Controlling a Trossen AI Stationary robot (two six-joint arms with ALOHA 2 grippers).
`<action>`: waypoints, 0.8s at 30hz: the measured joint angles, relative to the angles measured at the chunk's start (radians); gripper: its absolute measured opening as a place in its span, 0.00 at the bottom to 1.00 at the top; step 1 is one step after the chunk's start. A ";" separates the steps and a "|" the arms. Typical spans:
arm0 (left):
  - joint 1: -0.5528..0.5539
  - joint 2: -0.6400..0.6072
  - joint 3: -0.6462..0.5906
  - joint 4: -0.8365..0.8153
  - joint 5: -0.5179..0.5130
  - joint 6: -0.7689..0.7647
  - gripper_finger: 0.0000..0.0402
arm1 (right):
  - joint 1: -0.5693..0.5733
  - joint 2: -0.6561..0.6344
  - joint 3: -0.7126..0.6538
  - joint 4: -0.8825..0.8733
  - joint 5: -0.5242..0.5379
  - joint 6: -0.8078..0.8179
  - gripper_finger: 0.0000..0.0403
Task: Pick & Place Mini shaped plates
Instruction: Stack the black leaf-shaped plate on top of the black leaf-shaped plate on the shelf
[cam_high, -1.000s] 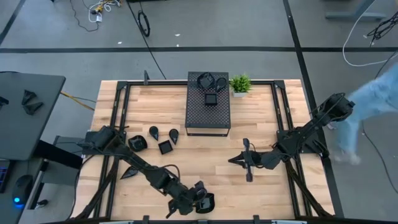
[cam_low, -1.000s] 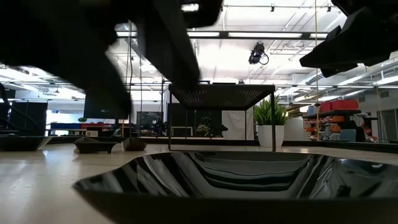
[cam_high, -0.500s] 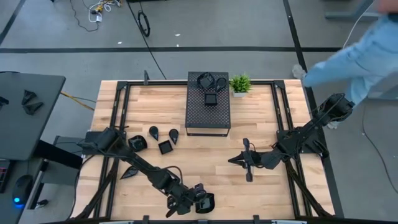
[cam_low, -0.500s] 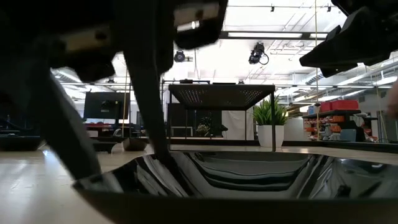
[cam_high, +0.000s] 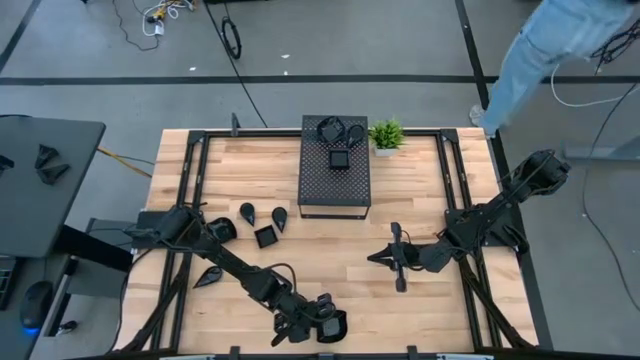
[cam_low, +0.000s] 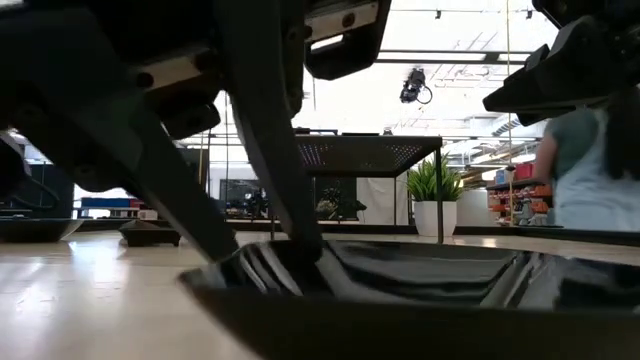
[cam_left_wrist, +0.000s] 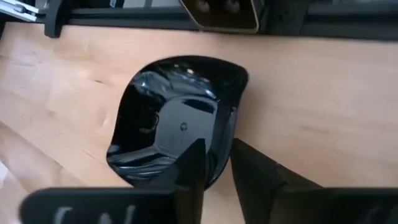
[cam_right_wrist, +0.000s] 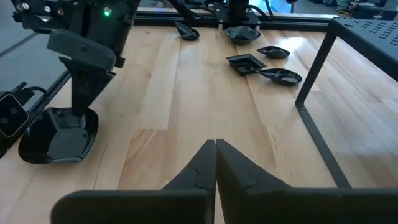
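Pinching thin rim of shiny black dish (cam_left_wrist: 177, 121), left claw (cam_left_wrist: 214, 165) far from black box (cam_high: 335, 172). Dish looks light, stiff, slippery; rim best hold. Right claw (cam_right_wrist: 215, 155) closed, empty, nearer box.

The left gripper (cam_left_wrist: 216, 163) is now lower than before, and its fingers (cam_low: 290, 225) are closing on the rim of the rounded black plate (cam_left_wrist: 174, 118) at the near table edge, one inside and one outside. The plate is shifted a little. The person (cam_high: 535, 50) beyond the table's right far corner is now further away.
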 joint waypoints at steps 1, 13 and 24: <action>0.001 0.000 0.000 0.005 0.005 -0.006 0.17 | 0.000 0.000 0.000 -0.001 0.000 0.000 0.03; 0.013 -0.004 0.000 0.030 -0.010 -0.031 0.02 | 0.000 0.000 0.000 -0.004 0.000 0.000 0.03; 0.055 -0.273 0.000 -0.066 -0.311 0.088 0.01 | 0.000 0.000 0.000 -0.021 0.000 -0.003 0.03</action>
